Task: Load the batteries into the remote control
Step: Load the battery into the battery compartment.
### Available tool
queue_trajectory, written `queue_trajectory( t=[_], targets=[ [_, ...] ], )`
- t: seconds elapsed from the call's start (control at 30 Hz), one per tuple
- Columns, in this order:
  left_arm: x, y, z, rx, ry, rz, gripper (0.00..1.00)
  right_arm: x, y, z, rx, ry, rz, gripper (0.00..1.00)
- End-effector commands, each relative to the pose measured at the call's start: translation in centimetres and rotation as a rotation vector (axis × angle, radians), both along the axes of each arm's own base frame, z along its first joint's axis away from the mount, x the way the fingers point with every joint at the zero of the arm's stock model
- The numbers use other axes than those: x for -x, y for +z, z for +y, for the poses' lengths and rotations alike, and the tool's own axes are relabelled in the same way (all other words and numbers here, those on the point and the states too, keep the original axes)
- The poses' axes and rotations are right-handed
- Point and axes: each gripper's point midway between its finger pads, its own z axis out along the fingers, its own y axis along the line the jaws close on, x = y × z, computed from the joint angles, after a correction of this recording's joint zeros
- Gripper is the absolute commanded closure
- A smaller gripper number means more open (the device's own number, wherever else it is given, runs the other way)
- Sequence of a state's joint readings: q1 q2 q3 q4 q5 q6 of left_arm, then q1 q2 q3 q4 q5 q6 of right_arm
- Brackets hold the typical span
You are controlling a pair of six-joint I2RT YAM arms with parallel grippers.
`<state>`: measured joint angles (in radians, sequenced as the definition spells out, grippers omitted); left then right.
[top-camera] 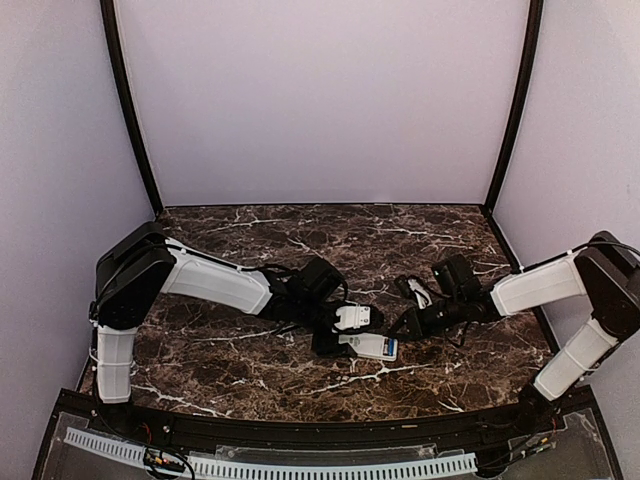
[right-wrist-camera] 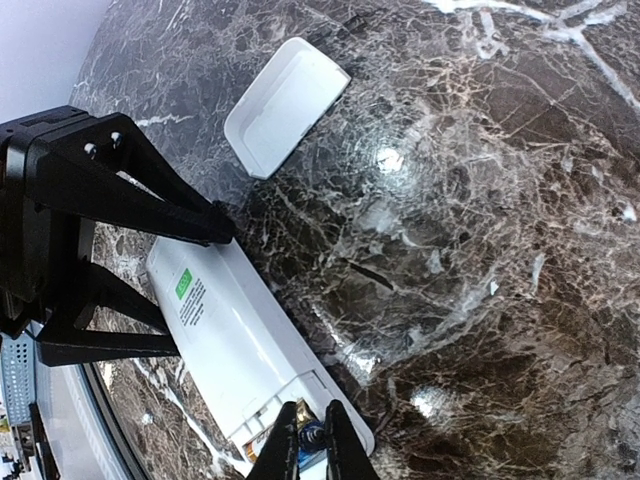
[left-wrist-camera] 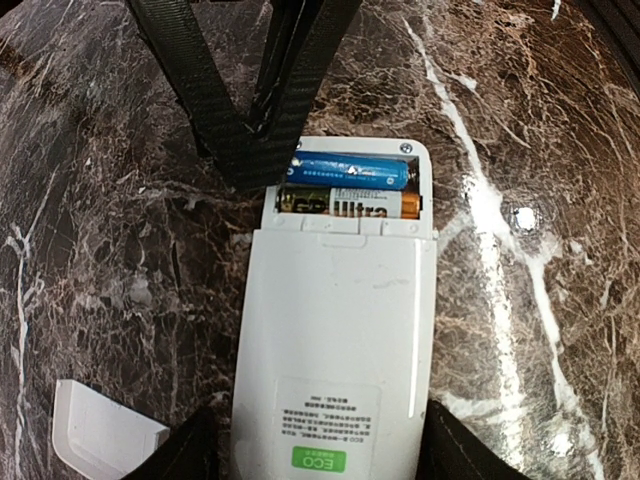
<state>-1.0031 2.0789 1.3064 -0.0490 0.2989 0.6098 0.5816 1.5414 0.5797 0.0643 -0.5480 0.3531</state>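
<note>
The white remote control lies back up on the marble, also seen in the top view and the right wrist view. Its battery bay is open at the far end. A blue battery and a gold and black battery lie side by side in the bay. My left gripper is shut on the remote's sides near the green label. My right gripper is closed just above one end of the blue battery in the bay. Its black fingers come down from the far side.
The loose white cover piece lies hollow side up on the marble beside my left gripper, and also shows in the left wrist view. Both arms meet at the table's middle front. Purple walls enclose the table.
</note>
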Motion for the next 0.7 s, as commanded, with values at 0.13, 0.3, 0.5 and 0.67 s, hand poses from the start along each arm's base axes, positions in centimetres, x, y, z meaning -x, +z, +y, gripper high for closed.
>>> queue_trajectory(
  t=[0.13,0.3,0.5,0.67],
  targets=[
    [0.8,-2.5,2.3,-0.114,-0.001,0.039,0.32,0.9,-0.8,0.0,0.016,-0.014,-0.014,0.92],
    [0.7,-2.6,2.4,-0.120,0.001,0.037,0.33,1.3,-1.3,-0.1,0.039,-0.027,-0.034,0.94],
    [0.7,-2.7,2.6,-0.130,0.002,0.031,0.32,1.4,-1.4,-0.4,0.074,-0.073,-0.116,0.96],
    [0.6,-2.9,3.0,-0.148,0.006,0.025,0.32,1.2,-1.2,-0.7,0.097,-0.102,-0.159,0.98]
  ],
)
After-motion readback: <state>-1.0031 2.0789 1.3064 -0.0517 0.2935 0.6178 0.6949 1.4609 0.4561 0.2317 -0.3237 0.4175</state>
